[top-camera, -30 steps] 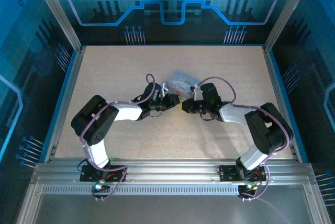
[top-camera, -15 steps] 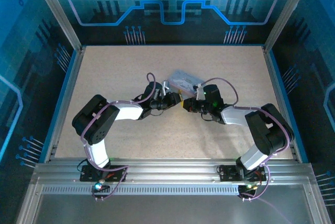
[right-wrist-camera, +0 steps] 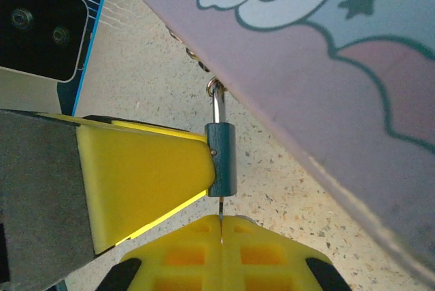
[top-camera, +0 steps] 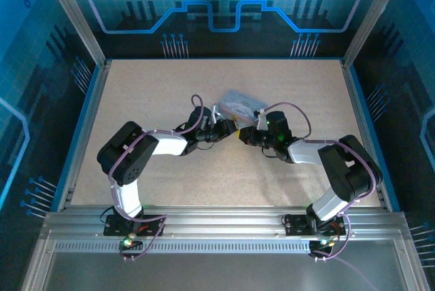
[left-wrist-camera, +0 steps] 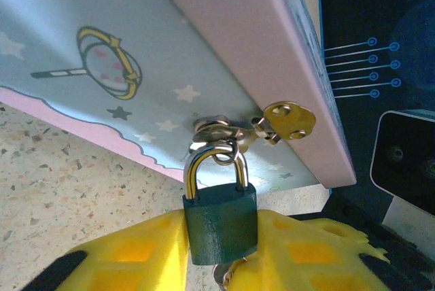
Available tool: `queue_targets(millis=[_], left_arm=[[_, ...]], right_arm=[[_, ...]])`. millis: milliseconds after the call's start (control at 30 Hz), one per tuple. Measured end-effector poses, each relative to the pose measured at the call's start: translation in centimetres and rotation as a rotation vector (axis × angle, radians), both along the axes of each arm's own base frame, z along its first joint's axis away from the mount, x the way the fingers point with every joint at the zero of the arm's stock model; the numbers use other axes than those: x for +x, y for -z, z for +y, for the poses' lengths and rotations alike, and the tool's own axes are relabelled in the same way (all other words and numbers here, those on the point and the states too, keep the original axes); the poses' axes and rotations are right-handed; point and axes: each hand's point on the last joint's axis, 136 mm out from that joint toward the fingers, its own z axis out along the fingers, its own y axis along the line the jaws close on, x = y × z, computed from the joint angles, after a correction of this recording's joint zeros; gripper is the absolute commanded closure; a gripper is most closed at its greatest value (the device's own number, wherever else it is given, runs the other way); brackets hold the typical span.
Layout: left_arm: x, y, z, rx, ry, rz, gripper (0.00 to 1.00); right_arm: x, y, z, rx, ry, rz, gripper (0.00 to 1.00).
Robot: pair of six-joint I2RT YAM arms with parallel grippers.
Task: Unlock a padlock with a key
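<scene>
Green-blue padlock: small dark block. Hangs by its shiny loop from a little catch on the side of the tin box. Both ends of the loop go into the block. The block sits btwn the 2 yellow fingers of the left gripper, touching both.
Thin key: v. thin metal strip, seen edge-on. Stands straight up out of the right gripper and meets the bottom of the padlock. Can't tell how far in it goes.
Left gripper: closed on the padlock, one finger on each narrow side.
Right gripper: pinched tight on the key. Its yellow fingers meet w/ just the strip btwn them, right under the lock.
Tin box: pale pink & light blue, w/ stars and cartoon pics. Lies on the table, just past the 2 grippers in the top view.
Gold bit: small flat brassy piece on a ring, next to the catch, against the box side. Can't tell what it is.
Arms: in the top view both reach in from the near edge and meet tip to tip at the box's near side, left arm from the left, right arm from the right.
Table: pale, speckled, w/ blue rails at the sides.
</scene>
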Motion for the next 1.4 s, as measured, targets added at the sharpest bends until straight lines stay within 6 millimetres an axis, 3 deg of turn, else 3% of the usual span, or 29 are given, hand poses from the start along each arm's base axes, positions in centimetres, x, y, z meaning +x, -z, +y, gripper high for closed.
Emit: queue_targets(millis=[200,533,900,1200,1400], left_arm=[[-0.4,0.5,-0.1,0.008,0.006,0.021,0.57],[-1.1,2.0,0.9,0.035,-0.006,0.057,0.45],[-2.1,3.3,4.7,0.023,-0.151,0.129,0.46],[-1.0,2.0,4.4,-0.091,-0.214,0.123,0.48],[-0.4,3.0,4.1,-0.152,-0.248,0.154,0.52]], right_arm=[[0.2,0.3,-0.3,-0.009,0.014,0.002,1.00],[0.6,2.7,-0.1,-0.044,0.015,0.076,1.00],[0.4,3.0,0.1,-0.029,0.013,0.108,1.00],[0.4,2.9,0.1,0.011,0.054,0.164,1.00],[0.5,2.7,0.2,0.040,0.077,0.190,1.00]])
